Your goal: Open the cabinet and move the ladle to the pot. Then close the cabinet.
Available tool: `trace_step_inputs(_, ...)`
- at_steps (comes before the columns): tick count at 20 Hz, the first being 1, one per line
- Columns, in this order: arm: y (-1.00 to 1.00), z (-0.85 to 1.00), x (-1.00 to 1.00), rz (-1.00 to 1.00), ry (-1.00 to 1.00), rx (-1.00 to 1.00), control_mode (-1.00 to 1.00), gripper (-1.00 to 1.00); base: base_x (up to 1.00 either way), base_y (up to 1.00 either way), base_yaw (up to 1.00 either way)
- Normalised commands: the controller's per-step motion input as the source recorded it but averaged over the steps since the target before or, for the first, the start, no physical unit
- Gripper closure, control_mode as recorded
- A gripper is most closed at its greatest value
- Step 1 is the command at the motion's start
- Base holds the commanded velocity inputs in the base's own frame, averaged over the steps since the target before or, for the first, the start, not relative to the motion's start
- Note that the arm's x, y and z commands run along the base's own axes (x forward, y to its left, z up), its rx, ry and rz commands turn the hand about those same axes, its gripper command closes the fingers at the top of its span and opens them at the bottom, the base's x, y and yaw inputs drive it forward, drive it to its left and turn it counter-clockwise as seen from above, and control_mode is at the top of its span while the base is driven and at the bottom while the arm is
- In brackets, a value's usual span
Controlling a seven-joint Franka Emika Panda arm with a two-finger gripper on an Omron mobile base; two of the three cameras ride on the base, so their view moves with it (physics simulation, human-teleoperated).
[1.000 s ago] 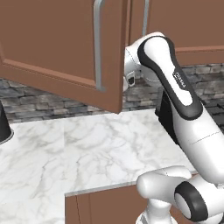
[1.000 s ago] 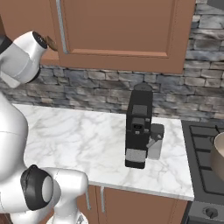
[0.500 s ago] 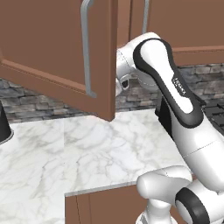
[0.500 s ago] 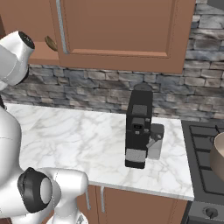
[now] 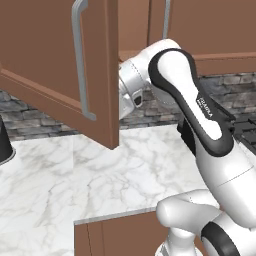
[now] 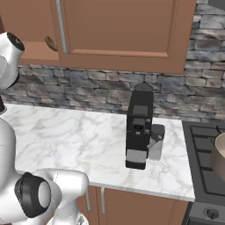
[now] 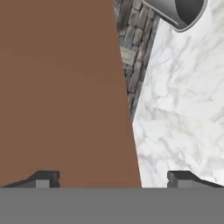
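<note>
The cabinet's left door stands swung far out over the counter, its silver bar handle facing me. The right door is shut. My hand sits behind the open door's free edge, fingers hidden there. In the hand view my gripper is open, fingertips wide apart, with the door's brown face between them and in front of the left one. A small curved brown piece, likely the ladle, pokes out at the cabinet's lower edge. The pot shows at the right edge, on the stove.
A black coffee machine stands on the marble counter beside the stove. A dark round container sits at the counter's left end, also seen as a metal rim. A stone backsplash runs behind.
The left door has swung further open, toward the camera and leftward. My hand and forearm have followed it to the left behind its edge. The gripper has stayed open.
</note>
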Motion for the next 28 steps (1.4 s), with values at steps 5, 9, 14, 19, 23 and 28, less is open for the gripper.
trace_step_inputs(5, -0.41, 0.13, 0.24, -0.05, 0.0, -0.05, -1.0, -1.0, 0.0, 0.0, 0.0)
trace_step_inputs(9, -0.91, 0.25, 0.52, -0.17, 0.0, -0.14, -1.0, -1.0, 0.0, 0.0, 0.0)
trace_step_inputs(14, -0.97, 0.3, 0.45, -0.18, -0.09, -0.2, -1.0, -1.0, 0.0, 0.0, 0.0)
trace_step_inputs(19, -0.76, 0.17, 0.3, -0.17, -0.23, -0.23, -1.0, -1.0, 0.0, 0.0, 0.0)
trace_step_inputs(23, -0.68, 0.03, 0.26, -0.15, -0.3, -0.23, -1.0, -1.0, 0.0, 0.0, 0.0)
trace_step_inputs(28, -0.55, 0.0, 0.17, -0.1, -0.34, -0.2, -1.0, -1.0, 0.0, 0.0, 0.0)
